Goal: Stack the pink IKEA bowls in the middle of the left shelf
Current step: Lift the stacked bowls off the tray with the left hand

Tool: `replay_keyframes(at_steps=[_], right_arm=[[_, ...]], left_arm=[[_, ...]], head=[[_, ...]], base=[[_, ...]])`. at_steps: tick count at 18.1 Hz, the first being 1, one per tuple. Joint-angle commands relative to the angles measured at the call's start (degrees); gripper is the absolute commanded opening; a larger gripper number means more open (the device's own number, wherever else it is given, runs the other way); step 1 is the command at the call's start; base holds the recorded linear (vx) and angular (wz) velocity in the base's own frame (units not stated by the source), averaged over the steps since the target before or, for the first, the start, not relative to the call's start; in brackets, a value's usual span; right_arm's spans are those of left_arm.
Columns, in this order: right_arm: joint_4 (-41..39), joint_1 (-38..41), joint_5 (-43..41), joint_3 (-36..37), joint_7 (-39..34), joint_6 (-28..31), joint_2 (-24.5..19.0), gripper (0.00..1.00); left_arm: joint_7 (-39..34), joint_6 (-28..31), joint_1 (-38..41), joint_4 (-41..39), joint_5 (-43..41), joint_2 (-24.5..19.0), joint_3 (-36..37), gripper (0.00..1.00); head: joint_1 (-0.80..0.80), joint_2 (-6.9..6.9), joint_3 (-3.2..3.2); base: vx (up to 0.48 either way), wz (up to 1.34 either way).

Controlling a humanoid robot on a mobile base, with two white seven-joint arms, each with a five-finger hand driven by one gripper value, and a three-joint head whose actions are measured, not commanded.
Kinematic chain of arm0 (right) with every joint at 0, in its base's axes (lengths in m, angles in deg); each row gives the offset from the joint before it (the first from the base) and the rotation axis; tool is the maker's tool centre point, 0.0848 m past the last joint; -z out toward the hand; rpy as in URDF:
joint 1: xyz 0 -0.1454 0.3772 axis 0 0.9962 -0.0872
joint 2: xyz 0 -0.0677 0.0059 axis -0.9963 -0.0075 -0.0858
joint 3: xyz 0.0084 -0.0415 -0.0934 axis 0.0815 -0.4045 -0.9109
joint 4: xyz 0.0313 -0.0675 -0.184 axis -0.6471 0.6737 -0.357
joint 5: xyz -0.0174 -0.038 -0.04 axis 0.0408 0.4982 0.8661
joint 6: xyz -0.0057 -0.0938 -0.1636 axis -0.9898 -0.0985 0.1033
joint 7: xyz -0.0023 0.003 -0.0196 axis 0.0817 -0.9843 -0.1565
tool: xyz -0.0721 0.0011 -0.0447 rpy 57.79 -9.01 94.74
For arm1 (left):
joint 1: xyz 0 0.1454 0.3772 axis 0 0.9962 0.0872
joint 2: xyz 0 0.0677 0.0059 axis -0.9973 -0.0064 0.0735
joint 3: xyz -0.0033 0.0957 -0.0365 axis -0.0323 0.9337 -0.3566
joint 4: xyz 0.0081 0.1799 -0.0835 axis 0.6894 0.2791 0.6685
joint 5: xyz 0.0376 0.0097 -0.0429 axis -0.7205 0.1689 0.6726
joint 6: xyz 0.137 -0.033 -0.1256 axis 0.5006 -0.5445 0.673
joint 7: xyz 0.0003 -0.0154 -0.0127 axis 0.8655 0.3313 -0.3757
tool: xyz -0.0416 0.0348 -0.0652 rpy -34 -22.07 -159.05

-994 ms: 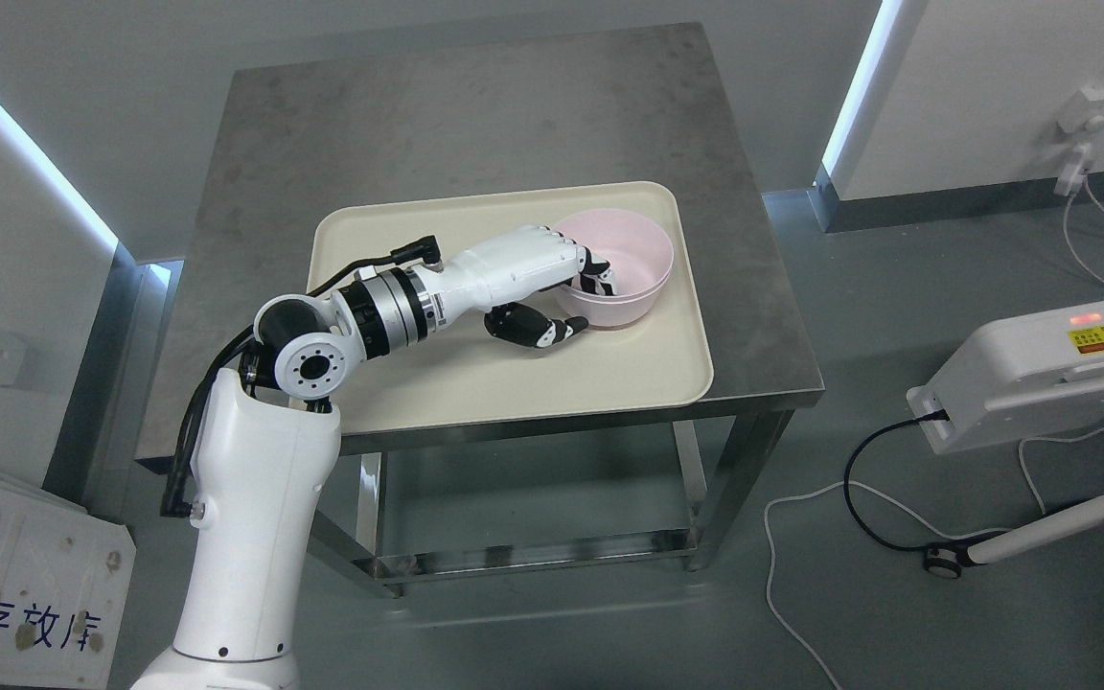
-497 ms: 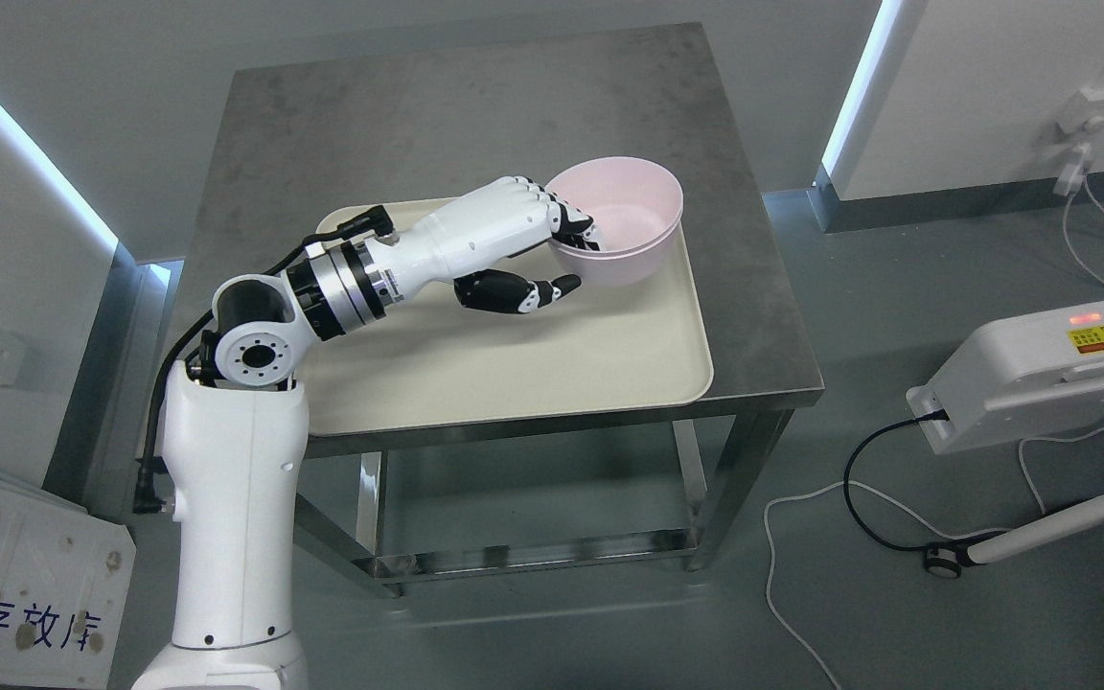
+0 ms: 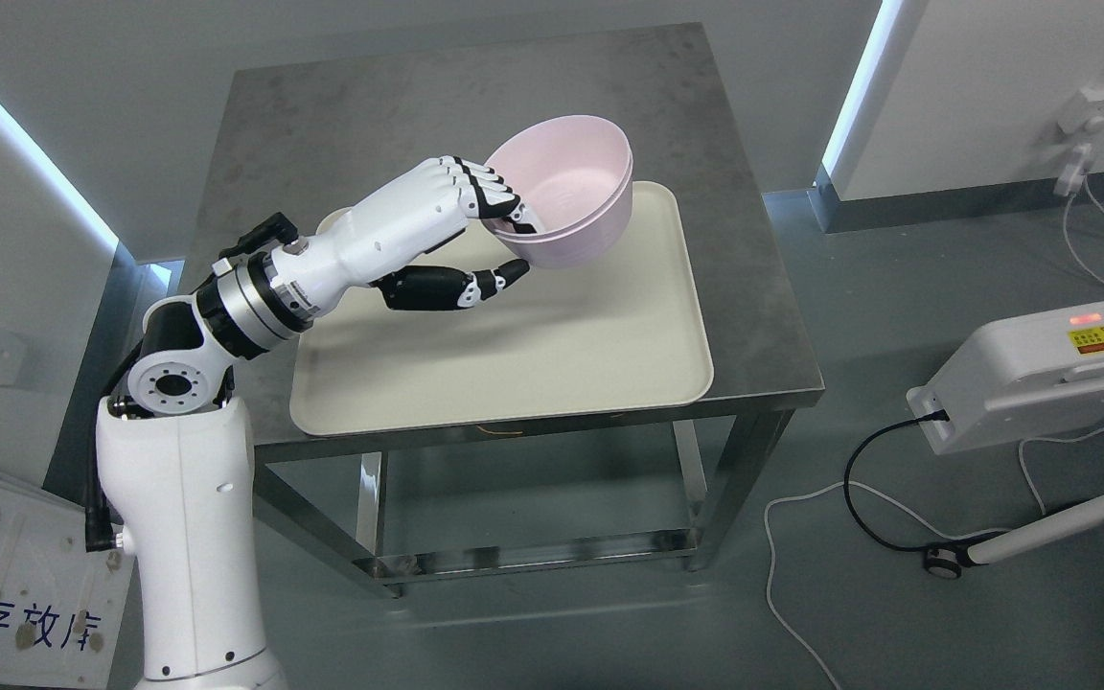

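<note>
My left hand (image 3: 504,240) is shut on the near rim of a pink bowl (image 3: 571,201), fingers hooked inside and the thumb under the outer wall. A second rim line shows on the bowl's side, so it may be two nested bowls. The bowl hangs lifted above the cream tray (image 3: 552,364), tilted slightly toward me, over the tray's far edge. The left arm reaches in from the lower left. No shelf shows in the head view, and my right arm is out of sight.
The tray lies on a steel table (image 3: 341,125) with an open frame below. A white device (image 3: 1041,374) with cables stands on the floor at right. A white board with printed characters (image 3: 25,594) leans at lower left.
The left hand lifted the pink bowl off the tray and carried it up and to the left. The elbow swung left as well.
</note>
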Motion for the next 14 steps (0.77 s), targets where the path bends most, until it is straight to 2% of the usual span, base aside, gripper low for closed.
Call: replay_keyframes(at_steps=[1,10,14], right_arm=[[-1.0,0.0,-0.09,0.26,0.03,0.05,1.0,1.0],[-1.0,0.0,-0.09,0.26,0.03,0.05,1.0,1.0],[-1.0,0.0,-0.09,0.26,0.03,0.05,1.0,1.0]], left_arm=[[0.43,-0.03,4.45,-4.96,6.65,-2.32,-5.03,0.02],[0.34,-0.03,5.07,-7.51,6.65,-1.53,-4.77,0.02],[0.34,-0.03,5.33,-8.3,6.65,0.31,-4.59,0.02]], head=[[0.0,0.0,0.0],[0.0,0.0,0.0],[0.0,0.0,0.0]], base=[[0.0,0.0],[-0.001,0.0],[-0.032,-0.01]])
